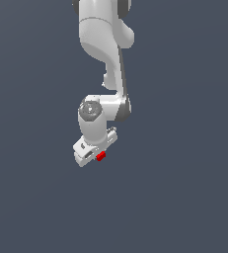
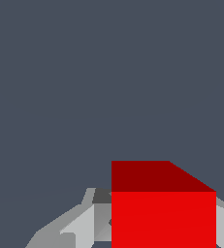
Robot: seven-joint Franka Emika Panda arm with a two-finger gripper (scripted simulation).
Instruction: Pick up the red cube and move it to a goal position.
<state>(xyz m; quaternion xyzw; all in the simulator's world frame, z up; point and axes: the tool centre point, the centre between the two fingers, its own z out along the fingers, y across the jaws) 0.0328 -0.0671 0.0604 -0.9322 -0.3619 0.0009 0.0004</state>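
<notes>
Plain slate-grey backdrop all round. Against it the white arm (image 1: 103, 59) hangs down, its gripper (image 1: 96, 154) pinching the red cube (image 1: 100, 156) between grey fingers (image 2: 79, 225).

Bkgd: flat uniform slate-grey surface (image 1: 31, 197) fills both views; even light, no furniture/walls visible.
</notes>
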